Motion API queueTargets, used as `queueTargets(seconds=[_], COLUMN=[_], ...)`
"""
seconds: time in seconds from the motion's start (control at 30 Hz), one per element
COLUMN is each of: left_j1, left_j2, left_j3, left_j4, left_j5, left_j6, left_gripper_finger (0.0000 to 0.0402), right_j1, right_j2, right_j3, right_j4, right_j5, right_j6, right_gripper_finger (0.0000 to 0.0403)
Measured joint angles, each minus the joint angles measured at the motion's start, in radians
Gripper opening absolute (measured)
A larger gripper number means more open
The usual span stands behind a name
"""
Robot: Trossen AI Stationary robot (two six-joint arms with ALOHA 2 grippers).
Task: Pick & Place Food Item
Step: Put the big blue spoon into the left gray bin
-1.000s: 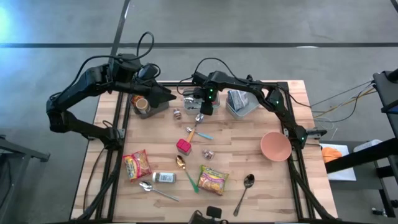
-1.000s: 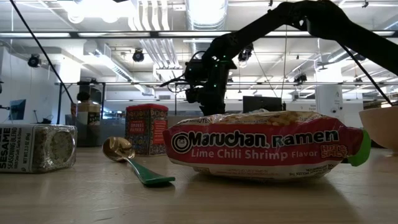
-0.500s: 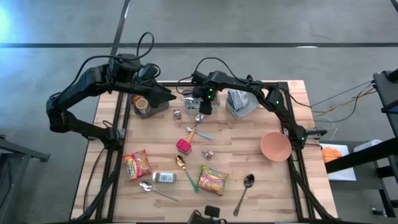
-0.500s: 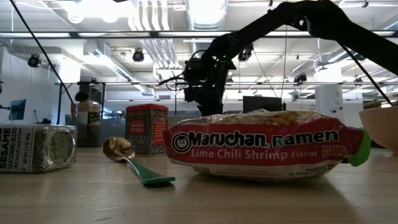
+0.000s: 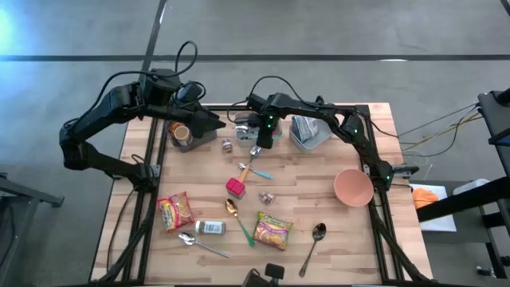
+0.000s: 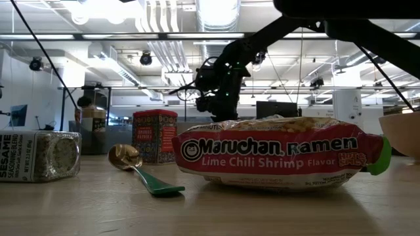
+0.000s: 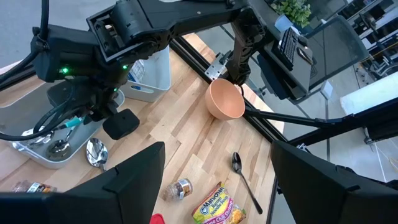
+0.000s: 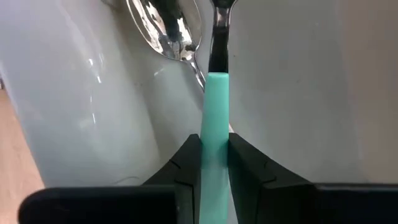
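Fig.: R gripper (image 8: 214, 163) clamped on teal-handled utensil (image 8: 216, 112), handle pinched btwn both fingers, head hanging over white tray (image 8: 74, 106) beside a spoon (image 8: 166, 28), presumably for lifting clear or setting in. Tray sits at table's far edge. L gripper (image 7: 217, 180) waits w/ fingers apart near a jar (image 5: 182, 134), far-left.

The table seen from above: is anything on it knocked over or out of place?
Mostly ordinary clutter. One jar lies on its side near the front edge, beside a ramen pack. Spoons lie scattered at all angles. Oddly for a food task, the right gripper is shut on a teal utensil handle over a white tray.
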State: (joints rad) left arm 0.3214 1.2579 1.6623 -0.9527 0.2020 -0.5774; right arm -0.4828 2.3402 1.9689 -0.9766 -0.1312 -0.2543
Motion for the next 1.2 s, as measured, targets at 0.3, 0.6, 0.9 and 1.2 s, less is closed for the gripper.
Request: queueTargets(seconds=[0.3, 0.6, 0.9, 1.2], left_j1=[0.000, 0.000, 0.000, 0.000], left_j2=[0.000, 0.000, 0.000, 0.000], left_j3=[0.000, 0.000, 0.000, 0.000], left_j4=[0.000, -0.002, -0.003, -0.004], left_j5=[0.000, 0.000, 0.000, 0.000], left_j6=[-0.007, -0.007, -0.006, -0.006], left_gripper_finger=[0.0296, 0.0296, 0.0296, 0.0296], right_j1=[0.000, 0.000, 0.000, 0.000], right_j2=[0.000, 0.000, 0.024, 0.047], right_j3=[0.028, 0.084, 0.078, 0.077], right_j4=[-0.071, -0.098, -0.144, -0.150], right_j5=[0.114, 0.137, 0.134, 0.124], right_j6=[0.029, 0.087, 0.072, 0.060], right_gripper_finger=[0.0044, 0.0044, 0.0044, 0.0046])
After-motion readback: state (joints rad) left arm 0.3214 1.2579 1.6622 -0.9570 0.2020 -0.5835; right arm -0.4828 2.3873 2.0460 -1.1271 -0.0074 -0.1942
